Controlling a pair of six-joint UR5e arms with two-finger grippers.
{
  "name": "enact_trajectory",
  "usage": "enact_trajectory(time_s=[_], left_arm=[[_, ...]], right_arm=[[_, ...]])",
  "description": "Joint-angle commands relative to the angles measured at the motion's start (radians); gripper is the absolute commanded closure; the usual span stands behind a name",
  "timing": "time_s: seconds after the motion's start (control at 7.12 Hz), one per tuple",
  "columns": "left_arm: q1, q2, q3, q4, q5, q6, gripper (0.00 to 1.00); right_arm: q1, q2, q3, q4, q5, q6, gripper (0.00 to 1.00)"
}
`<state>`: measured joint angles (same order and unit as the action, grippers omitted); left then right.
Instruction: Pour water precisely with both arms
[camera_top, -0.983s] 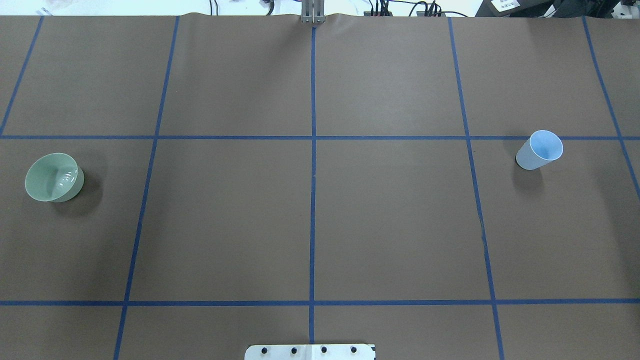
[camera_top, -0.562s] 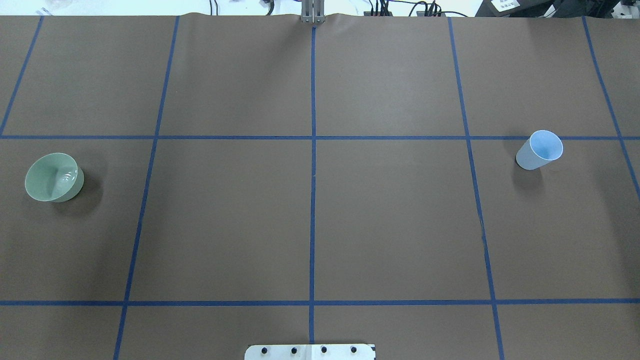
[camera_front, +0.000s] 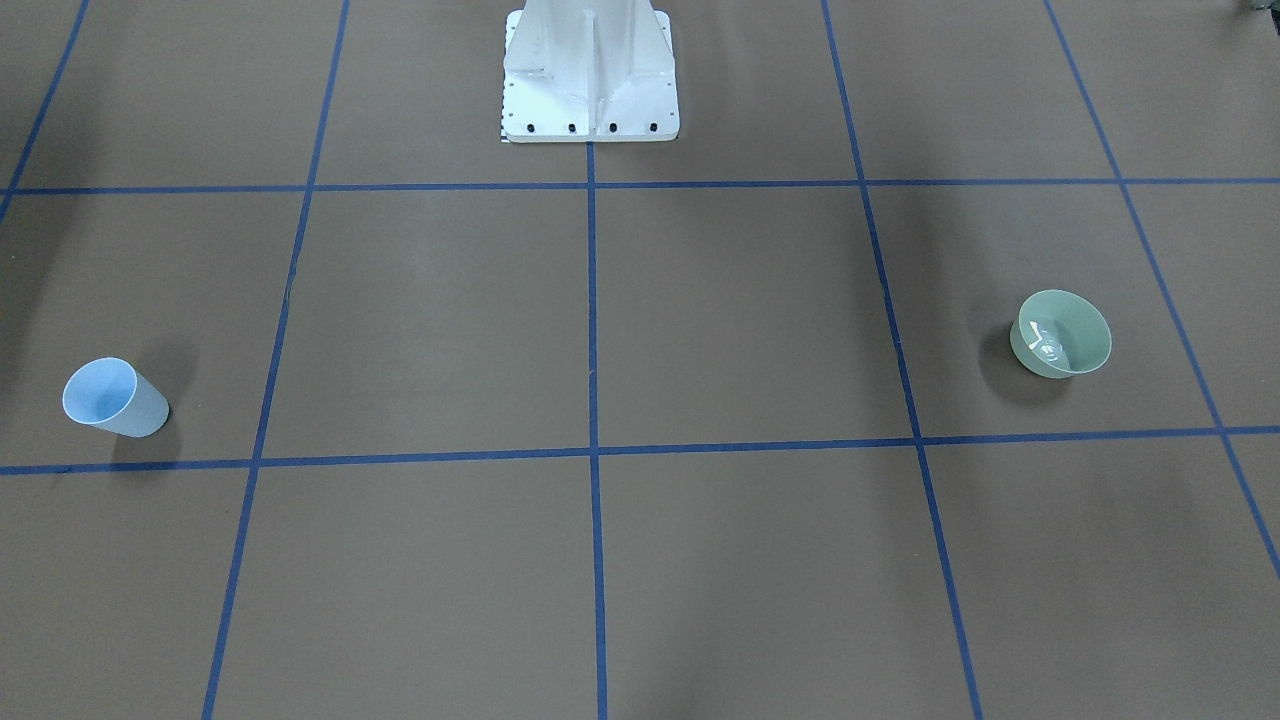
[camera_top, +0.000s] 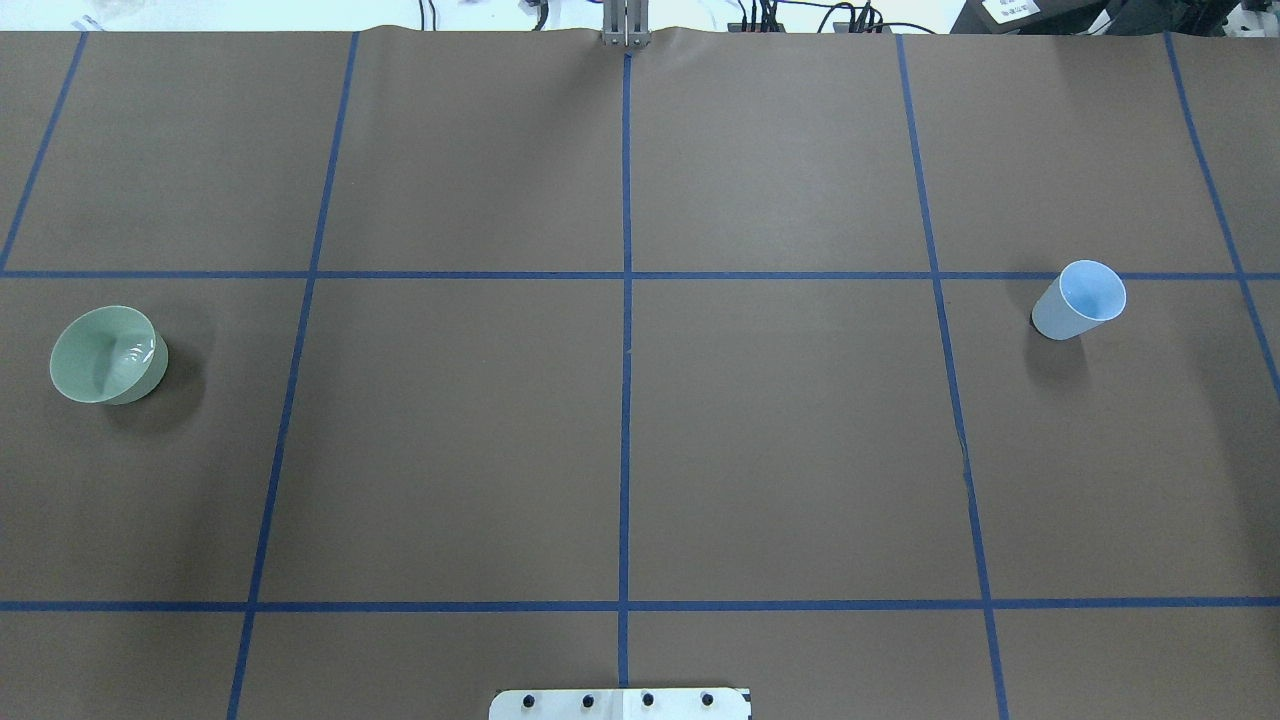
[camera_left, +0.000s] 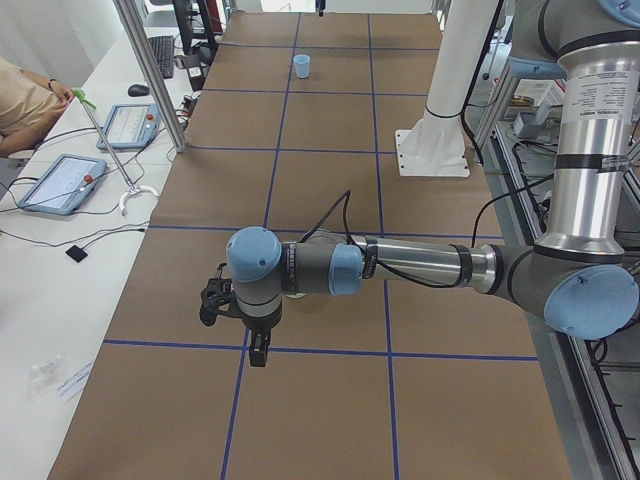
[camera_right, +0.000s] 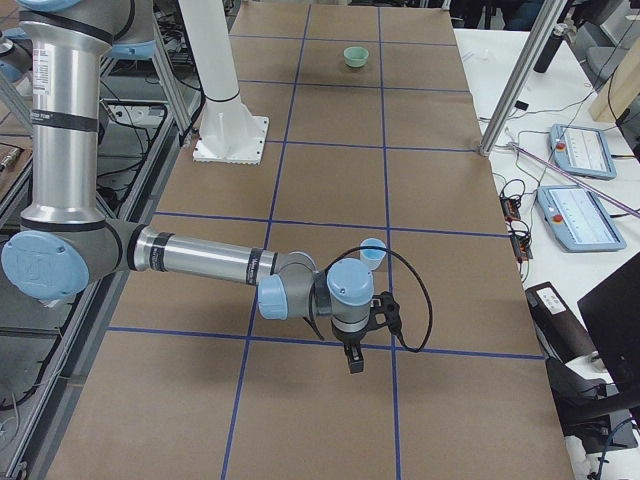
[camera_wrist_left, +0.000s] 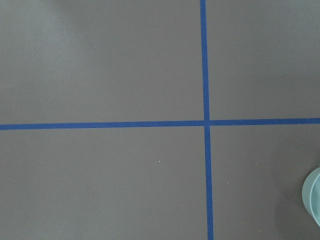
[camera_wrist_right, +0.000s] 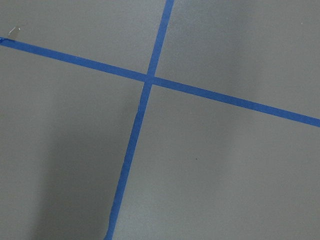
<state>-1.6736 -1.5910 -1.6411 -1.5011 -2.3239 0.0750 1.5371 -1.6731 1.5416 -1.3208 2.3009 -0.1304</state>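
A pale green bowl (camera_top: 108, 354) stands at the table's left side, and white glints show in it. A light blue cup (camera_top: 1079, 299) stands upright at the right side. Both arms are outside the overhead and front views. In the exterior left view my left gripper (camera_left: 256, 350) hangs above the table near a tape crossing. The exterior right view has my right gripper (camera_right: 353, 358) just in front of the blue cup (camera_right: 373, 253), apart from it. I cannot tell whether either gripper is open or shut. The bowl's rim (camera_wrist_left: 314, 202) shows at the left wrist view's edge.
The white bolted pedestal (camera_front: 590, 75) stands mid-table on the robot's side. Blue tape lines divide the brown mat into squares. Beyond the far edge are metal frame posts (camera_left: 150, 75), tablets (camera_left: 60, 183), cables, and a person's sleeve (camera_left: 25, 100).
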Motion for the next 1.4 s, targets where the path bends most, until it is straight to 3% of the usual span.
enact_trajectory(time_s=[0.0,1.26], left_arm=[[0.002,0.002,0.000,-0.001,0.000,0.002,0.00],[0.018,0.023,-0.003,-0.002,0.000,0.003,0.00]], right_arm=[[0.000,0.001,0.000,0.000,0.000,0.000,0.00],[0.000,0.000,-0.006,0.000,0.000,0.003,0.00]])
